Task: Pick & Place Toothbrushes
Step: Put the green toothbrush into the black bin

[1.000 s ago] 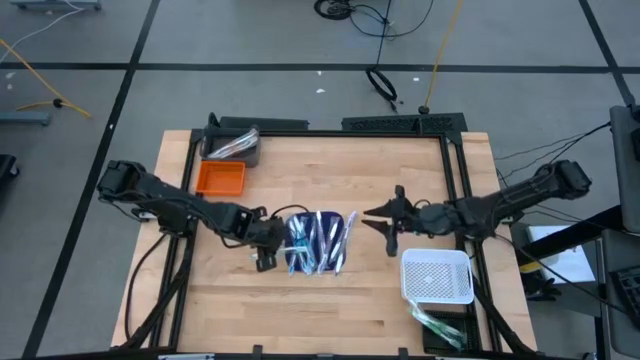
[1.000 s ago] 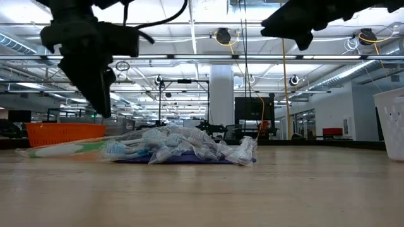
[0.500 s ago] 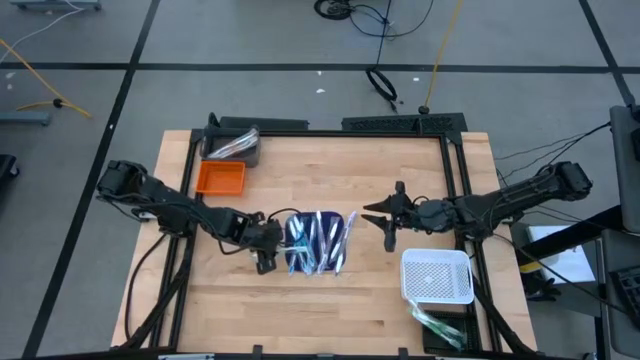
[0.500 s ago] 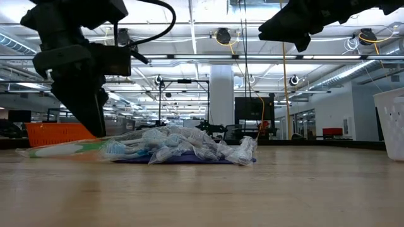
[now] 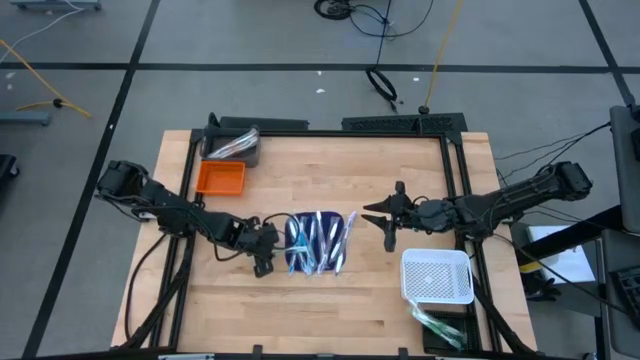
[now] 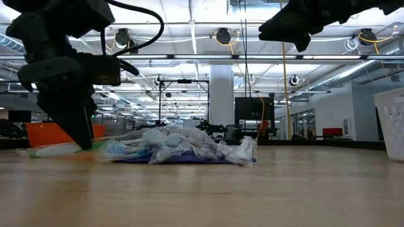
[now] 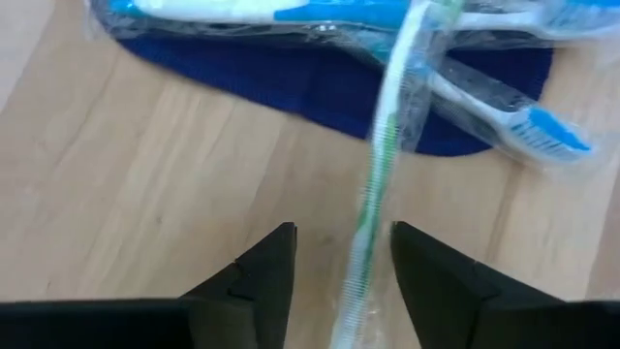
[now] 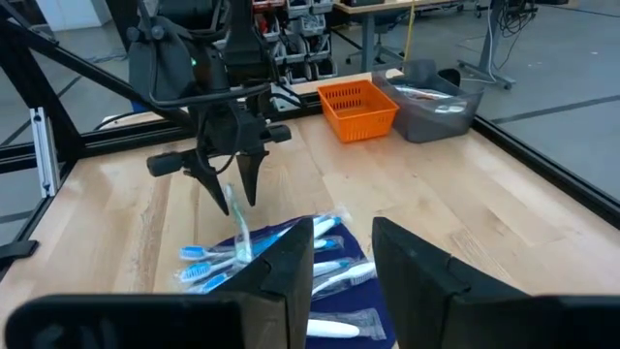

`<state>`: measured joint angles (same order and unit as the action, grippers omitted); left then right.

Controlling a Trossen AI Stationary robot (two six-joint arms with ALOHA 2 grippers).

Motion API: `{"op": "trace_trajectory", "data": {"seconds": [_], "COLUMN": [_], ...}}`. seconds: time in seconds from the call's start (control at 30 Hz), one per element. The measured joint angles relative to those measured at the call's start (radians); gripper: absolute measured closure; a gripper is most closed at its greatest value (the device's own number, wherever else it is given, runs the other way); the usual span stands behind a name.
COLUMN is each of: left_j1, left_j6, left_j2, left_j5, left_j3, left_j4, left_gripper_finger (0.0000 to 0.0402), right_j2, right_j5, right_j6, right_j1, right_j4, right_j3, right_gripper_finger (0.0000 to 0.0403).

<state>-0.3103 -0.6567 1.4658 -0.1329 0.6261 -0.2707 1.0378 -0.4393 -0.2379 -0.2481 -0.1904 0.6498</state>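
A heap of wrapped toothbrushes (image 5: 315, 240) lies on a dark blue mat (image 7: 320, 87) at the table's middle. One green-and-white toothbrush (image 7: 373, 204) sticks out of the heap's left side, its free end flat on the wood. My left gripper (image 7: 341, 257) points steeply down over that end, open, one finger on either side of the handle with a gap showing on both sides. From the right wrist view, my left gripper (image 8: 231, 194) straddles the same stick. My right gripper (image 5: 390, 222) hovers open, high above the table, right of the heap.
An orange basket (image 5: 219, 178) and a grey bin (image 5: 232, 146) holding toothbrushes stand at the far left. A white basket (image 5: 436, 276) sits at the near right, with wrapped items (image 5: 440, 325) just beyond its near side. Bare wood lies in front of the heap.
My left gripper has sunk toward the table and shifted slightly toward the near-left, rolling a little, until its fingertips stand low beside the heap's left edge. The toothbrushes and my right arm have kept still.
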Motion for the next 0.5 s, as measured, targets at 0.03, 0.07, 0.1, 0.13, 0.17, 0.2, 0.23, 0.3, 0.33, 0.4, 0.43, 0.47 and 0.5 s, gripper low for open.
{"op": "trace_trajectory", "data": {"seconds": [0.03, 0.07, 0.1, 0.13, 0.17, 0.2, 0.23, 0.3, 0.33, 0.4, 0.43, 0.47, 0.5], "left_j1": [0.000, 0.000, 0.000, 0.000, 0.000, 0.001, 0.000, 0.001, 0.001, 0.001, 0.001, 0.001, 0.001], "left_j6": [-0.002, -0.002, -0.003, -0.003, -0.001, 0.002, 0.010, 0.024, 0.023, 0.020, 0.019, 0.020, 0.022], "left_j2": [0.000, 0.000, 0.000, 0.000, 0.000, 0.000, 0.000, 0.000, 0.000, 0.000, 0.000, -0.005, -0.012], "left_j5": [0.000, -0.002, -0.003, -0.005, -0.007, -0.007, -0.007, -0.008, -0.008, -0.008, -0.008, -0.008, -0.007], "left_j3": [-0.001, -0.001, -0.001, -0.001, -0.001, -0.001, -0.001, -0.001, -0.001, -0.001, -0.001, -0.001, -0.001], "left_j4": [0.000, -0.002, 0.000, 0.000, 0.001, 0.002, 0.003, 0.005, 0.006, 0.011, 0.015, 0.015, 0.013], "left_gripper_finger": [0.0244, 0.0257, 0.0273, 0.0290, 0.0309, 0.0329, 0.0351, 0.0385, 0.0390, 0.0389, 0.0390, 0.0393, 0.0395], "right_j2": [0.000, 0.000, 0.000, 0.000, 0.000, 0.000, 0.000, 0.000, 0.000, 0.000, 0.000, 0.000, 0.000], "right_j5": [0.000, 0.000, 0.000, 0.000, 0.000, 0.000, 0.000, 0.000, 0.000, 0.000, 0.000, 0.000, 0.000], "right_j6": [0.000, 0.000, 0.000, 0.000, 0.000, 0.000, 0.000, 0.000, 0.000, 0.000, 0.000, 0.000, 0.000], "right_j1": [0.000, 0.000, 0.000, 0.000, 0.000, 0.000, 0.000, 0.000, 0.000, 0.000, 0.000, 0.000, 0.000], "right_j4": [0.000, 0.000, 0.000, 0.000, 0.000, 0.000, 0.001, 0.001, 0.001, 0.001, 0.001, 0.001, 0.001], "right_j3": [0.000, 0.000, 0.000, 0.000, 0.000, 0.000, 0.000, 0.000, 0.000, 0.000, 0.000, 0.000, 0.000], "right_gripper_finger": [0.0303, 0.0303, 0.0303, 0.0303, 0.0303, 0.0303, 0.0303, 0.0303, 0.0303, 0.0303, 0.0303, 0.0303, 0.0303]}}
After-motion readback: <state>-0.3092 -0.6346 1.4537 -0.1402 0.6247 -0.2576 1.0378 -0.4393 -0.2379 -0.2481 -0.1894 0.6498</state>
